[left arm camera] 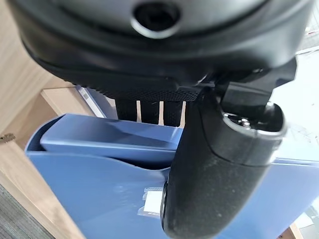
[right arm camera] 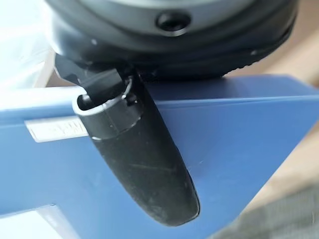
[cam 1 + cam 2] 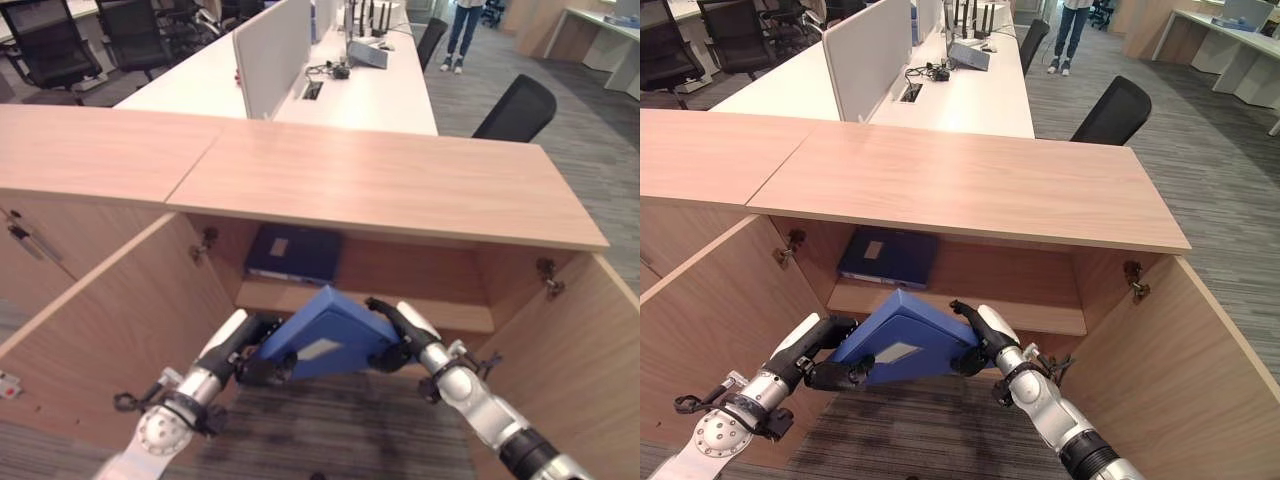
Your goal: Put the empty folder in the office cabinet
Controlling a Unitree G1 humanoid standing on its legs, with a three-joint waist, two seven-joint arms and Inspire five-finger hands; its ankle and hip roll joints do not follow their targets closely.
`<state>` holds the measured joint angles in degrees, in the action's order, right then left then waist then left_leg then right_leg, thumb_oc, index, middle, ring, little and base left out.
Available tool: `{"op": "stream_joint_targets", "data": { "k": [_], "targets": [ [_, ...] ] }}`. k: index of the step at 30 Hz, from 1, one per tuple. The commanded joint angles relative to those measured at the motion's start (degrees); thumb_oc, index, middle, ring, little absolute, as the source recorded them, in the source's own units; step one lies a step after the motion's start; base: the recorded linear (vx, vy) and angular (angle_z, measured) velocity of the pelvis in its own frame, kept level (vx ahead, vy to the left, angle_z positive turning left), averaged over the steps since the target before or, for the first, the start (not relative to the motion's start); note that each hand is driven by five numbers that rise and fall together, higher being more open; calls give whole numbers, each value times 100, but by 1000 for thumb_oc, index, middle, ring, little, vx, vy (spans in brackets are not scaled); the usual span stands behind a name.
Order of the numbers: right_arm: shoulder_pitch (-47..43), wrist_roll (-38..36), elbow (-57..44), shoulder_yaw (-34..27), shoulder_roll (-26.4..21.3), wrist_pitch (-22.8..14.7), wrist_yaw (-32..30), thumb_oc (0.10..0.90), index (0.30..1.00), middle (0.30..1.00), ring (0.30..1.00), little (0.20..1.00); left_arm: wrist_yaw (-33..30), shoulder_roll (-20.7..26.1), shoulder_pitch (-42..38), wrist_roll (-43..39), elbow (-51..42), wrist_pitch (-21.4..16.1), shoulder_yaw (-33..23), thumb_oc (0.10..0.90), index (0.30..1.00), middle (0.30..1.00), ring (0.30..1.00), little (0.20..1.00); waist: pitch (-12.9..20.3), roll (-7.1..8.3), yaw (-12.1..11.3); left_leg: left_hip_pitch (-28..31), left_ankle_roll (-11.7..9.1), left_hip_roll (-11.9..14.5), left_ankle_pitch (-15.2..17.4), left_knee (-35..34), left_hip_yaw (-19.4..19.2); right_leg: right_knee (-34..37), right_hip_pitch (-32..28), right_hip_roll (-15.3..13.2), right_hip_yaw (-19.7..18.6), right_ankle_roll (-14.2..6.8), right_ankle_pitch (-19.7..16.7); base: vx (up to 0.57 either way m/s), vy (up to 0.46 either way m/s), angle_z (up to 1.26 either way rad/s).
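A light blue folder (image 3: 325,345) hangs tilted in front of the open cabinet, just below its shelf (image 3: 420,312). My left hand (image 3: 245,345) grips its left edge, thumb (image 1: 214,174) across the face of the folder (image 1: 94,189) and fingers behind. On the right edge my right hand (image 3: 402,330) is only now closing, its thumb (image 2: 144,164) over the blue cover (image 2: 249,139). The folder carries a pale label. A second, darker blue folder (image 3: 295,252) lies flat on the shelf at the back left.
The cabinet's two wooden doors (image 3: 120,330) (image 3: 565,350) stand wide open on either side, under a long wooden top (image 3: 380,180). Behind are white desks with a divider (image 3: 272,50), black chairs (image 3: 515,108) and a person (image 3: 465,30) standing far off.
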<state>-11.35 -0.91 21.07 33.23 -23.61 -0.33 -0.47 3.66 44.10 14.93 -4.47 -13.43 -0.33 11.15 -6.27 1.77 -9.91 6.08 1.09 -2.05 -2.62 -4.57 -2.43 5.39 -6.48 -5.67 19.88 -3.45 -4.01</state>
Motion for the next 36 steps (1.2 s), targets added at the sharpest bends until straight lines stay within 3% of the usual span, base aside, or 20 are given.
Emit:
{"op": "stream_joint_targets", "data": {
  "k": [1, 8, 15, 16, 18, 22, 25, 26, 27, 28, 33, 35, 36],
  "targets": [
    [-874, -1569, -505, 890, 1138, -664, 830, 400, 300, 300, 300, 300, 483, -531, -1288, -1168, -1157, -1175, 791, 400, 300, 300, 300, 300, 284, 206, -16, 169, -129, 54, 587, -43, 210, -39, 5, -234, 107, -369, 42, 0, 0, 0],
    [-1164, -1281, -528, 1407, 873, -627, 1455, 400, 300, 300, 300, 300, 776, -257, -1353, -1173, -1344, -1252, 767, 400, 300, 300, 300, 300, 314, 261, -149, 135, -150, 53, 583, -43, 260, -39, -4, -251, 182, -391, 36, 1, -5, 1],
    [-1271, -867, -427, 1483, 677, -652, 1539, 400, 300, 300, 300, 300, 793, -169, -1260, -1002, -1276, -1280, 646, 400, 300, 300, 300, 300, 340, 291, -201, 113, -153, 56, 581, -43, 276, -39, -3, -254, 197, -398, 47, 2, -5, 6],
    [-1183, -718, -369, 1401, 598, -623, 1533, 400, 300, 300, 300, 300, 775, -206, -1081, -935, -1175, -1225, 501, 800, 900, 900, 900, 900, 343, 290, -206, 105, -155, 57, 579, -43, 274, -39, -4, -256, 206, -397, 47, 0, 0, 0],
    [-1118, -665, -346, 1372, 567, -610, 1535, 400, 300, 300, 300, 300, 764, -225, -985, -895, -1136, -1205, 432, 800, 900, 900, 900, 900, 349, 289, -202, 106, -154, 59, 581, -43, 274, -39, -5, -254, 206, -397, 48, 0, 0, 0],
    [-144, -601, -175, 608, 175, -487, 1482, 400, 300, 300, 300, 300, 517, -785, -93, -753, -157, -991, -317, 800, 900, 900, 900, 900, 339, 275, -149, 139, -158, 74, 620, -43, 268, -39, -40, -241, 218, -392, 81, 6, 0, 1],
    [430, -380, -102, 16, -129, -449, 1413, 400, 300, 300, 300, 300, 399, -1429, 468, -1125, 563, -838, -796, 800, 900, 900, 900, 900, 315, 287, -125, 120, -152, 65, 605, -43, 284, -39, -34, -237, 249, -385, 87, 0, 0, 0],
    [695, -189, 50, -375, -326, -418, 1288, 400, 300, 300, 300, 300, 348, -1863, 661, -1484, 1213, -639, -950, 800, 900, 900, 900, 900, 308, 285, -106, 96, -141, 58, 588, -43, 302, -39, -22, -235, 275, -379, 85, 0, 0, 0],
    [695, -189, 50, -375, -326, -418, 1288, 400, 300, 300, 300, 300, 348, -1863, 661, -1484, 1213, -639, -950, 800, 900, 900, 900, 900, 308, 285, -106, 96, -141, 58, 588, -43, 302, -39, -22, -235, 275, -379, 85, -19, -5, 4],
    [826, -34, 314, -784, -451, -371, 1123, 400, 300, 300, 300, 300, 243, -2120, 723, -1607, 1818, -494, -1142, 800, 900, 900, 900, 900, 300, 276, -87, 70, -127, 56, 570, -43, 331, -39, 4, -230, 295, -371, 84, -21, 0, 4],
    [861, 302, 366, -1293, -787, -257, 988, 400, 300, 300, 300, 300, 218, -2459, 700, -1881, 3329, -204, -1360, 800, 900, 900, 900, 900, 324, 258, -31, -12, -103, 29, 507, -43, 352, -39, 75, -230, 313, -371, 66, -3, 0, 1],
    [797, 159, 494, -1421, -761, -235, 910, 400, 300, 300, 300, 300, 224, -2568, 639, -1991, 4014, -105, -1328, 800, 900, 900, 900, 900, 326, 240, -19, -27, -100, 24, 497, -43, 351, -39, 84, -222, 304, -366, 71, 0, 0, 0],
    [714, -218, 752, -1506, -578, -221, 814, 400, 300, 300, 300, 300, 260, -2686, 561, -2074, 4810, 2, -1248, 800, 900, 900, 900, 900, 316, 210, -12, -5, -103, 32, 504, -43, 337, -39, 77, -203, 274, -359, 81, 0, 0, 0]
  ]
}}
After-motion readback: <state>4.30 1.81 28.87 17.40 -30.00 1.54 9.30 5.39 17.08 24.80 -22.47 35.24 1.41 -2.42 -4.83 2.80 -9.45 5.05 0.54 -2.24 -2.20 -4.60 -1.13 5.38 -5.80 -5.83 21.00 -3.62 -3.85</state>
